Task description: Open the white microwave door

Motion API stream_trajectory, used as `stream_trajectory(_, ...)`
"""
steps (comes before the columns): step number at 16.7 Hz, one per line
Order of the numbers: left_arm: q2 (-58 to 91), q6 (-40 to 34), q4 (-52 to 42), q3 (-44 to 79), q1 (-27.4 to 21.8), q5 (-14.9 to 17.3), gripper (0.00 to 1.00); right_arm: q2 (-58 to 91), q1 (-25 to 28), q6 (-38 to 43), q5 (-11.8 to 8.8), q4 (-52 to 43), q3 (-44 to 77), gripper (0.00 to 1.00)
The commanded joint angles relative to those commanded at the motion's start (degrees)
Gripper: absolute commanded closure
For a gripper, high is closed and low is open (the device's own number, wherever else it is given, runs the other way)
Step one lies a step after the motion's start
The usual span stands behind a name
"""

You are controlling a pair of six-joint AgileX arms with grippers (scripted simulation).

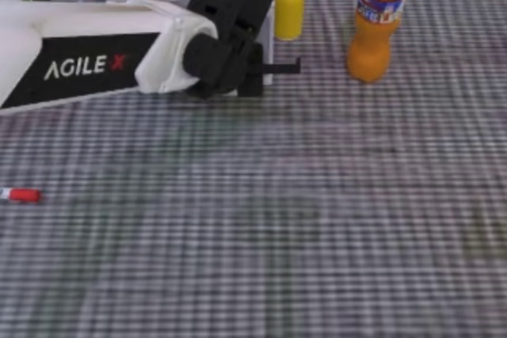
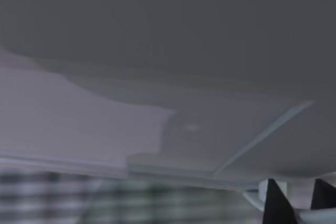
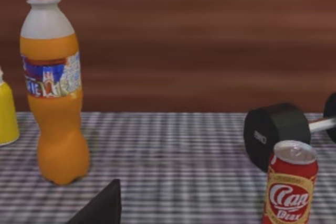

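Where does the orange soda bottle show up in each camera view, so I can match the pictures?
Top view: the orange soda bottle stands upright at the far edge, right of centre, just right of the yellow bottle.
Left wrist view: not in it; the white microwave fills the picture.
Right wrist view: it stands upright at the left side, on the cloth.
Shared landmark: the yellow bottle beside it, seen in the top and right wrist views.
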Motion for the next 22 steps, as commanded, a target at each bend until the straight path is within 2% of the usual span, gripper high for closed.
stream_trajectory(4,-1.26,1.85,1.17,-2.16,0.46,1.08,1.0,0.0,0.0,0.0,0.0,0.0,0.0,0.0)
stream_trajectory(22,-1.26,1.85,1.17,-2.16,0.46,1.08,1.0,0.0,0.0,0.0,0.0,0.0,0.0,0.0)
